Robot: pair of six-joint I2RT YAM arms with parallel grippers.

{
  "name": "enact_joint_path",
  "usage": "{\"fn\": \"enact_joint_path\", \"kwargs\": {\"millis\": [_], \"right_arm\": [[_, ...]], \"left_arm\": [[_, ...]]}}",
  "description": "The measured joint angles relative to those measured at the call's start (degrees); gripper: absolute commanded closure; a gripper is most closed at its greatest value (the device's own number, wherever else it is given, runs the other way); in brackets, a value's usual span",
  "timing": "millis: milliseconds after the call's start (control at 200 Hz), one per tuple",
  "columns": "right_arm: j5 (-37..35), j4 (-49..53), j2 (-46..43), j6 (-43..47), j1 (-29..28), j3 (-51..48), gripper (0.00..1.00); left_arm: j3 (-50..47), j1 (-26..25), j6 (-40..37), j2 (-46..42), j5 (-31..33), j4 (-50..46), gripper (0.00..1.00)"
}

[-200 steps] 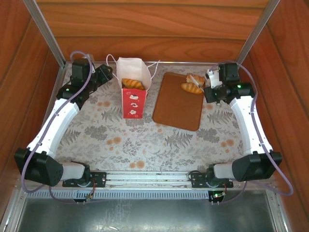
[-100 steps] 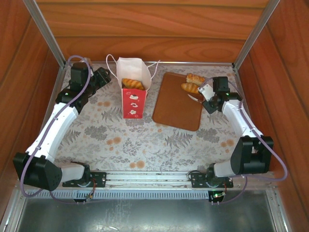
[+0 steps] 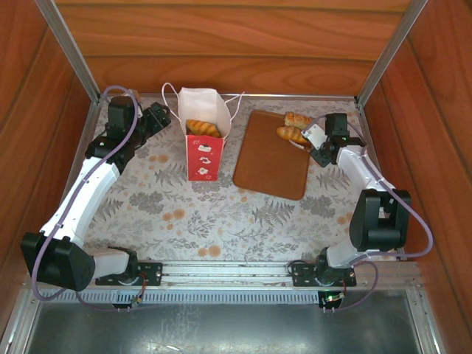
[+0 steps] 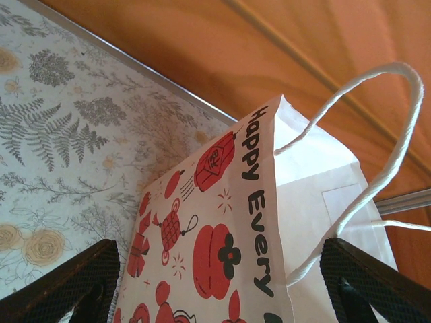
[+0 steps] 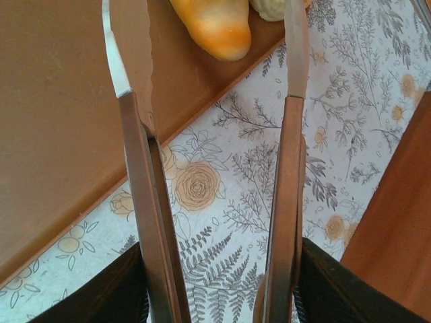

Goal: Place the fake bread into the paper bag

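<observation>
The right end effector point(image 3: 318, 140) is hanging over the far right corner of the brown board point(image 3: 269, 158). Its dark fingers point(image 5: 121, 293) are clamping a pair of metal tongs point(image 5: 138, 202), and the two blades are standing apart with nothing pinched between them.

In the right wrist view one golden piece of fake bread point(image 5: 215, 23) is lying on the board. Its rounded end is showing between the two blades towards their far ends and is touching neither. A paler piece point(image 5: 273, 5) is peeking in beside it at the top edge. From above, these two pieces point(image 3: 293, 133) are sitting side by side on the board's far right corner, just to the left of the right end effector.

The paper bag point(image 3: 203, 151) is standing upright on the floral tabletop point(image 3: 221, 214), to the left of the board and apart from it. More fake bread point(image 3: 201, 127) is showing inside its open mouth.

The left end effector point(image 3: 158, 118) is waiting at the bag's left side with its fingers point(image 4: 74, 286) spread wide (nearly across the whole left wrist view). The bag's printed face and white side panel are lying between those fingers. Whether either finger is actually pressing on the paper I cannot tell, and a white string handle point(image 4: 394, 134) is arching free above the bag's rim
</observation>
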State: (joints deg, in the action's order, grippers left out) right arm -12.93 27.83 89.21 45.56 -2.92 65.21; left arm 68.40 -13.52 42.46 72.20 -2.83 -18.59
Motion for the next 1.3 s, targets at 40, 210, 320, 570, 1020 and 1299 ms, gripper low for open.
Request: {"fn": "enact_joint_path", "kwargs": {"millis": [40,210,320,570,1020,1299], "right_arm": [[0.2,0.0,0.9,0.0,0.0,0.5,0.44],[0.9,0.0,3.7,0.1,0.0,2.6,0.45],[1.1,0.0,5.1,0.1,0.0,3.6,0.45],[1.5,0.2,9.0,0.1,0.1,5.0,0.46],[1.3,1.6,10.7,2.0,0.4,7.0,0.49],[0.0,2.3,11.1,2.7,-0.2,7.7,0.57]], "left_arm": [[0.0,0.1,0.0,0.0,0.0,0.0,0.17],[0.0,0.7,0.0,0.0,0.0,0.1,0.17],[0.0,0.9,0.0,0.1,0.0,0.2,0.17],[0.0,1.2,0.0,1.4,0.0,0.2,0.17],[0.0,1.6,0.0,1.9,0.0,0.2,0.17],[0.0,1.6,0.0,1.8,0.0,0.2,0.17]]}}
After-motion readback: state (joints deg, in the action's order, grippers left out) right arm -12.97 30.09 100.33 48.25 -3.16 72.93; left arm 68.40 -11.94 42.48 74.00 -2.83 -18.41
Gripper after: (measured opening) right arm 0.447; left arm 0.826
